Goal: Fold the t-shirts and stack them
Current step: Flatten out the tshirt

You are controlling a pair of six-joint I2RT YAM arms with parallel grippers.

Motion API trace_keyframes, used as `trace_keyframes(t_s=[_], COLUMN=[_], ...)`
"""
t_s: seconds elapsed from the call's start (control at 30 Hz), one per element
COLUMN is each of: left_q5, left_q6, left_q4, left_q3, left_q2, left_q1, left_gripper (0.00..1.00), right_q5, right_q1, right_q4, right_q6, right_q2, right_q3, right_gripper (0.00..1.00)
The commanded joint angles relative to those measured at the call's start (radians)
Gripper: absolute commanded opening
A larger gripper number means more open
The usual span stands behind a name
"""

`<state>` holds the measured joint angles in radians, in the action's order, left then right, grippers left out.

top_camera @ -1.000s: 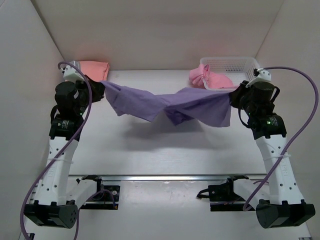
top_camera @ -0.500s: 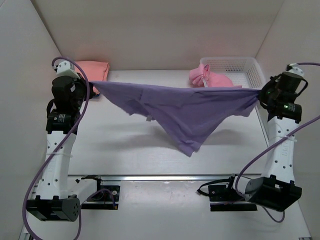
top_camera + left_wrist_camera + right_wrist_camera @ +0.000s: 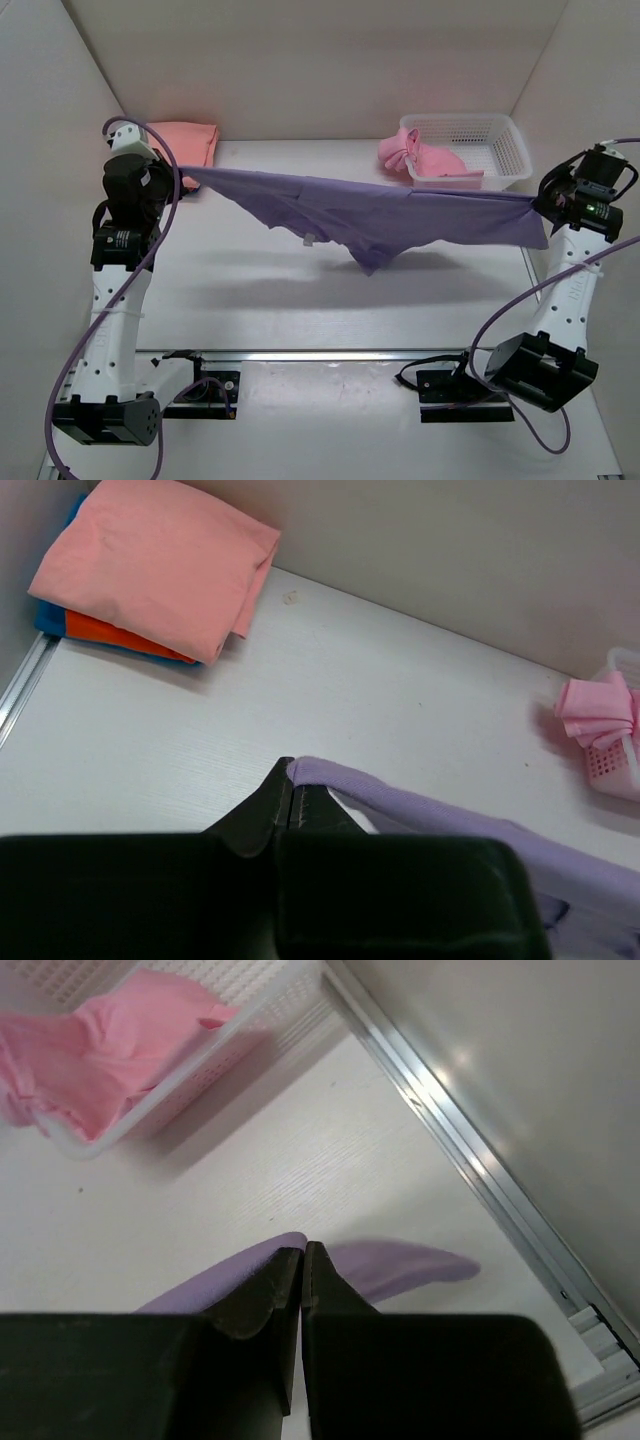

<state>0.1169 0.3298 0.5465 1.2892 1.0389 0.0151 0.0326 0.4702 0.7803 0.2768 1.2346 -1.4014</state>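
Overhead view: the purple t-shirt (image 3: 400, 212) hangs in the air over the table (image 3: 300, 300), stretched between both arms. The left gripper (image 3: 182, 172) pinches its left corner and the right gripper (image 3: 534, 201) its right. Since half a second ago the right arm has swung farther right, and the sagging middle has drawn up (a much shorter droop).

Left wrist view: the fingers are clamped on purple cloth. In the far left corner lies a folded stack, a salmon-pink t-shirt (image 3: 160, 565) over an orange t-shirt (image 3: 110, 635) and a blue t-shirt (image 3: 50, 620).

Right wrist view: the fingers are clamped on the purple hem. A light pink t-shirt (image 3: 110, 1045) drapes over the rim of the white basket (image 3: 280, 1000).
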Motion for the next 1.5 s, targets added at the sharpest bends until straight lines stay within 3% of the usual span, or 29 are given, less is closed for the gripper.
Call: trace_keyframes(t_s=[0.0,0.07,0.13,0.17,0.23,0.27,0.33,0.4,0.5,0.67,0.73,0.8,0.83,0.93,1.03,1.07,1.17,1.2,1.27,1.37,1.4,1.47], left_q5=[0.026,0.021,0.039,0.047,0.053,0.047,0.044,0.046,0.038,-0.014,-0.049,-0.117,-0.167,-0.311,-0.232,-0.176,-0.225,-0.267,-0.347,-0.439,-0.416,-0.260], left_q6=[0.011,0.012,0.006,-0.003,0.000,-0.001,0.003,-0.006,0.003,0.014,0.014,0.020,0.029,0.057,0.054,0.046,0.048,0.051,0.080,0.110,0.094,0.031], left_q4=[-0.034,-0.027,-0.028,-0.020,-0.019,-0.020,-0.023,-0.031,-0.029,-0.054,-0.059,-0.063,-0.062,0.012,-0.017,-0.019,-0.039,-0.069,-0.126,-0.146,-0.111,-0.018], left_q3=[0.027,0.045,0.059,0.061,0.064,0.065,0.059,0.059,0.050,0.018,0.027,0.056,0.091,0.264,0.262,0.233,0.139,0.104,0.011,-0.016,0.019,0.108], left_q2=[-0.016,-0.013,-0.010,-0.007,-0.010,-0.007,-0.013,-0.010,-0.014,-0.004,0.021,0.076,0.180,0.320,0.284,0.251,0.219,0.201,0.184,0.196,0.205,0.211], left_q1=[-0.052,-0.050,-0.058,-0.050,-0.047,-0.052,-0.047,-0.052,-0.044,-0.061,-0.060,-0.066,-0.090,-0.147,-0.139,-0.142,-0.161,-0.146,-0.107,-0.159,-0.177,-0.193], left_gripper=[0.00,0.00,0.00,0.00,0.00,0.00,0.00,0.00,0.00,0.00,0.00,0.00,0.00,0.00,0.00,0.00,0.00,0.00,0.00,0.00,0.00,0.00], right_q5=[-0.016,0.125,0.469,0.480,0.266,0.124,0.037,0.036,0.050,0.352,0.320,0.258,0.254,0.349,0.279,0.207,0.297,0.321,0.276,0.231,0.196,0.182], right_q1=[-0.031,-0.062,-0.062,-0.088,-0.097,-0.061,-0.010,0.031,-0.079,-0.242,-0.292,-0.291,-0.259,-0.139,-0.088,-0.067,0.008,-0.002,-0.140,-0.231,-0.226,-0.089], right_q4=[-0.045,-0.094,-0.326,-0.433,-0.452,-0.384,-0.270,-0.073,0.092,0.074,0.071,0.051,0.022,0.046,0.103,0.043,-0.126,-0.156,-0.133,-0.033,0.009,0.033], right_q6=[-0.043,-0.079,-0.146,-0.119,0.016,0.051,0.098,0.062,-0.075,-0.188,-0.183,-0.159,-0.137,-0.094,-0.059,-0.033,0.038,0.032,-0.006,-0.063,-0.059,-0.018], right_q2=[-0.030,-0.070,-0.230,-0.271,-0.342,-0.336,-0.229,-0.102,0.077,0.120,0.138,0.166,0.210,0.293,0.281,0.235,0.096,0.082,0.100,0.181,0.206,0.200], right_q3=[-0.034,-0.015,0.132,0.200,0.229,0.188,0.124,0.009,-0.140,-0.168,-0.214,-0.273,-0.284,-0.370,-0.458,-0.402,-0.205,-0.171,-0.179,-0.264,-0.307,-0.324], right_gripper=[0.00,0.00,0.00,0.00,0.00,0.00,0.00,0.00,0.00,0.00,0.00,0.00,0.00,0.00,0.00,0.00,0.00,0.00,0.00,0.01,0.00,0.00])
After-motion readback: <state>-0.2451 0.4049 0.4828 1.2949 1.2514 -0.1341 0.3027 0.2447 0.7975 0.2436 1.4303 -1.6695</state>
